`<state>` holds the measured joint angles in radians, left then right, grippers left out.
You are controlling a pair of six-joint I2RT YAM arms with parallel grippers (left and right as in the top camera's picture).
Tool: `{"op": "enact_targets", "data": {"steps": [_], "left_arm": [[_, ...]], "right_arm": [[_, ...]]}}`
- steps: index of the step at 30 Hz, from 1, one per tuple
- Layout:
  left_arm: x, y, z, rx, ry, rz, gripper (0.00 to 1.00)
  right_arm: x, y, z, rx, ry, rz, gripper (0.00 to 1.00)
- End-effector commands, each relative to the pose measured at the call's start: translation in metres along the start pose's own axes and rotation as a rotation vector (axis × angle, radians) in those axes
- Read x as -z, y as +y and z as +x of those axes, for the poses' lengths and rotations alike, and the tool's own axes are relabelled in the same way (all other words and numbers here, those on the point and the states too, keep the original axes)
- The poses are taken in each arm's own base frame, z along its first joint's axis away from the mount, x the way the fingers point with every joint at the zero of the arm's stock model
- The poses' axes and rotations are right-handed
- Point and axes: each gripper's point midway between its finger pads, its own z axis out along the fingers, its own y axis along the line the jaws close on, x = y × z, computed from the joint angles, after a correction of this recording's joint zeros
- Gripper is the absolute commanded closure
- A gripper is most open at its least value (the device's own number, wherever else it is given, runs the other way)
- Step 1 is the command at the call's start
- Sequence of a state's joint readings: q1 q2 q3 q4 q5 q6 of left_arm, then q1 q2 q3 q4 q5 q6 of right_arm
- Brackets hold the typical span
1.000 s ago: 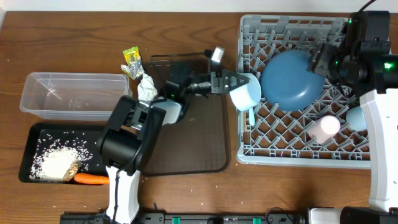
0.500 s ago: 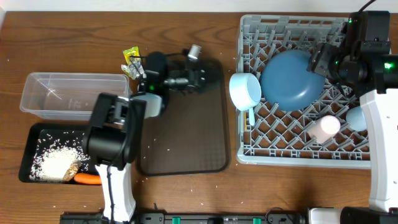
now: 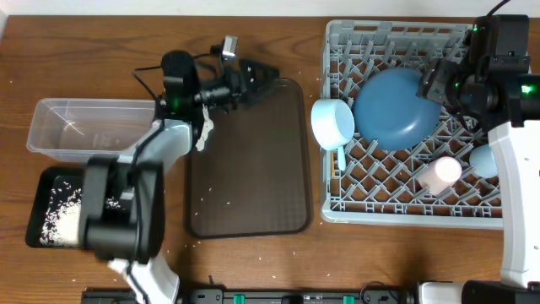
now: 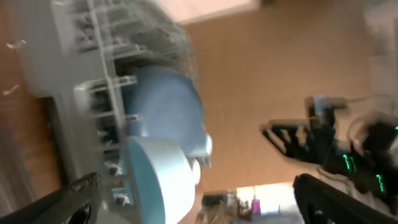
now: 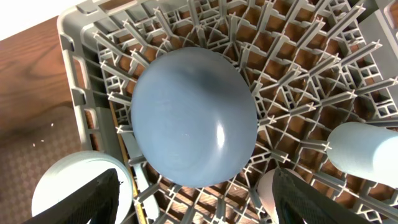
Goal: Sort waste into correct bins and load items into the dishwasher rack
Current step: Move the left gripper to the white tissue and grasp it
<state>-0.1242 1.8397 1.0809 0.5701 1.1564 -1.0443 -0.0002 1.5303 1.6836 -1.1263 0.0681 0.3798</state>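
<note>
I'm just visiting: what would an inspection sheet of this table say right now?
Surface: wooden table, stray grains.
Job's things: blue plate, pink cup and light-blue cup in grey rack; light-blue mug at its left edge; clear tub looks empty; rice pile in black tray; wrapper partly under left arm.
Clutter: brown tray.
Grippers: left gripper open, empty; right gripper open above the plate.
Cables: black cable by left arm.
Surroundings: blurred objects beyond the table.

Bright, even light — left wrist view motion-blurred, others sharp.
</note>
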Motion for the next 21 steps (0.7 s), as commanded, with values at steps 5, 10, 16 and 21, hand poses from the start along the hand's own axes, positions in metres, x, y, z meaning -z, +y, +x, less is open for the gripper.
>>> {"op": "enact_targets", "data": {"steps": [5,10,16,21], "left_arm": [[0.087,0.096,-0.028,-0.255,-0.375,-0.933,0.02],[0.127,0.113,-0.036,-0.438,-0.371,-1.241,0.02],[0.149,0.139,-0.036,-0.528,-0.283,-1.433,0.11],[0.147,0.169,-0.029,-0.513,-0.211,-1.476,0.18]], "right_arm": [[0.008,-0.001,-0.003,-0.011,-0.020,-0.011,0.28],[0.008,0.001,-0.005,-0.012,-0.029,-0.015,0.28],[0.008,0.000,-0.005,-0.011,-0.028,-0.014,0.27],[0.008,0.000,-0.005,-0.011,-0.028,-0.014,0.28]]}}
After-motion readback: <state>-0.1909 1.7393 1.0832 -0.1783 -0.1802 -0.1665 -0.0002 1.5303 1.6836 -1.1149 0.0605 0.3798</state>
